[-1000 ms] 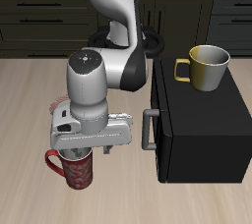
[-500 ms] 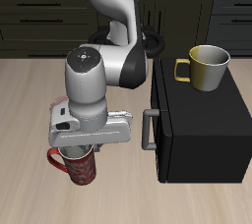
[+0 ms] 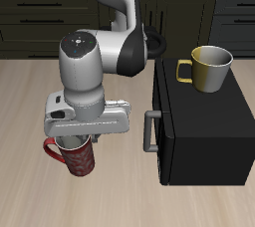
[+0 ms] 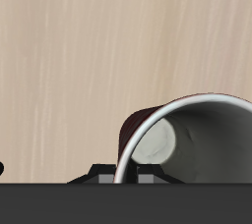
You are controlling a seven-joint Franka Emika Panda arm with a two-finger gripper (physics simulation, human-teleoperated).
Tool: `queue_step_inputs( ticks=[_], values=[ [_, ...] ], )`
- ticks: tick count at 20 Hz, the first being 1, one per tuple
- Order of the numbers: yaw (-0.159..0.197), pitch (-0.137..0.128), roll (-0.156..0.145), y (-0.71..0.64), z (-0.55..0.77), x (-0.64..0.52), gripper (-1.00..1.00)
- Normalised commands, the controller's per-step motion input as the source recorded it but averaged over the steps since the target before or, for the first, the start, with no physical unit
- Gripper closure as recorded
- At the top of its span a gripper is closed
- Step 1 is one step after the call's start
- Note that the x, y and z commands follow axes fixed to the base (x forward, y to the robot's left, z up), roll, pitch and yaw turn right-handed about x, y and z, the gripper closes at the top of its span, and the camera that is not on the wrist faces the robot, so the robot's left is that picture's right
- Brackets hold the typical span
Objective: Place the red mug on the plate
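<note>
The red mug (image 3: 79,159), dark red and speckled with a loop handle, hangs just above the wooden table near its front edge. My gripper (image 3: 78,141) comes down onto it from above and is shut on its rim. In the wrist view the mug (image 4: 187,140) shows its pale inside close up, with the fingertips (image 4: 148,176) at its rim. The plate is hidden in both views.
A black cabinet (image 3: 204,131) with a grey handle (image 3: 150,131) stands beside the arm, close to the gripper. A yellow and white mug (image 3: 207,67) sits on top of it. Dark drawers line the back wall.
The gripper has risen a little and shifted away from the black cabinet, carrying the red mug with it. The yellow and white mug has not moved.
</note>
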Motion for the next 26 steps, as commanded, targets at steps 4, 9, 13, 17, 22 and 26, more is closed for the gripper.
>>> queue_step_inputs(
  ticks=[4, 9, 13, 17, 22, 26],
  values=[
    [-0.025, -0.03, -0.001, -0.07, 0.12, -0.28, 1.0],
    [-0.021, -0.003, -0.013, -0.09, 0.02, -0.31, 1.0],
    [-0.036, 0.04, -0.034, -0.14, -0.03, -0.34, 1.0],
    [-0.024, -0.02, 0.023, -0.05, 0.02, -0.52, 1.0],
    [0.016, -0.061, 0.024, 0.0, 0.03, -0.57, 1.0],
    [-0.034, -0.014, 0.009, -0.07, -0.01, -0.48, 1.0]
  ],
)
